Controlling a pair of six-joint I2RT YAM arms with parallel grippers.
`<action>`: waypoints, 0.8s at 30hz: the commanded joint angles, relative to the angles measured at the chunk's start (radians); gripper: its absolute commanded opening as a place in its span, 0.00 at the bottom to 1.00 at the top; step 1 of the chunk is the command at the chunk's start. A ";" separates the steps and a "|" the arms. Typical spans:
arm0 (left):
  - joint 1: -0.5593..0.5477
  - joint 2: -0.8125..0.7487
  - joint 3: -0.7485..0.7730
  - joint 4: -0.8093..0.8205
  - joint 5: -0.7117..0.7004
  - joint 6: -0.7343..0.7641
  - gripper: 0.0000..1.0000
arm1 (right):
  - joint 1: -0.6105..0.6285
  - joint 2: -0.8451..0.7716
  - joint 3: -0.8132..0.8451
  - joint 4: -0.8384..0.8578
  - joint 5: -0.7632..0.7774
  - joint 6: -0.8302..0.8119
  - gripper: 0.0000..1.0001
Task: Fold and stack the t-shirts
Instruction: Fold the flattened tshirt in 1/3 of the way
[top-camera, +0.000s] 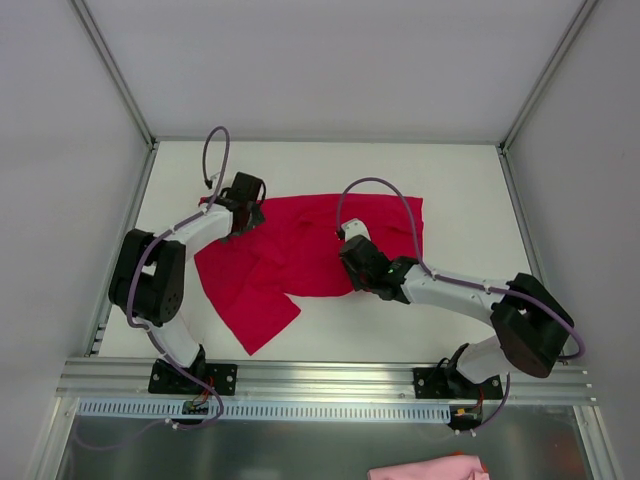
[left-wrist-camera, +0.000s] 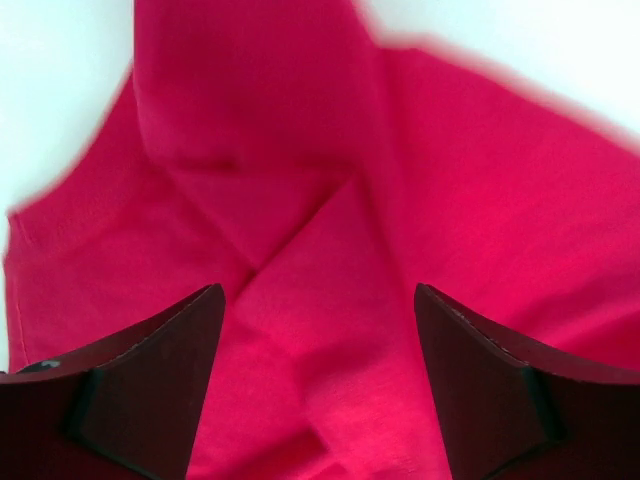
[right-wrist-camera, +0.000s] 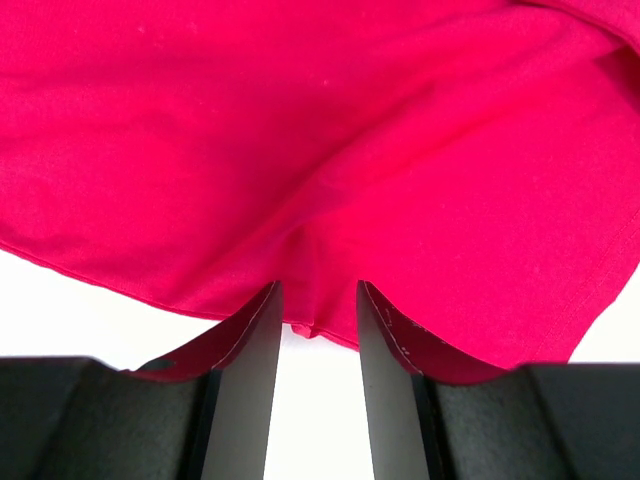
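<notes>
One crimson-red t-shirt (top-camera: 300, 250) lies spread and rumpled on the white table, with a flap trailing toward the near left. My left gripper (top-camera: 244, 216) hovers over the shirt's far left corner. In the left wrist view it (left-wrist-camera: 318, 292) is wide open with creased red cloth (left-wrist-camera: 300, 150) under it and nothing between the fingers. My right gripper (top-camera: 352, 262) is at the shirt's near edge, right of the middle. In the right wrist view it (right-wrist-camera: 315, 287) is nearly closed, with the hem (right-wrist-camera: 318, 326) bunched between the fingertips and the cloth (right-wrist-camera: 350, 130) lying beneath and beyond them.
Grey walls with metal posts enclose the table on three sides. A metal rail (top-camera: 320, 375) runs along the near edge at the arm bases. A pale pink cloth (top-camera: 430, 468) lies below the rail at the near right. Bare white table (top-camera: 460, 180) shows right of the shirt.
</notes>
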 joint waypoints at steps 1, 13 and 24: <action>-0.002 -0.049 -0.107 0.067 0.085 -0.034 0.74 | 0.006 0.012 0.014 0.021 0.012 -0.009 0.39; 0.000 -0.060 -0.240 0.187 0.129 -0.054 0.54 | 0.007 0.019 0.014 0.018 0.004 -0.003 0.40; 0.000 -0.156 -0.174 0.070 -0.018 -0.018 0.51 | 0.007 0.052 0.029 0.018 -0.005 -0.012 0.39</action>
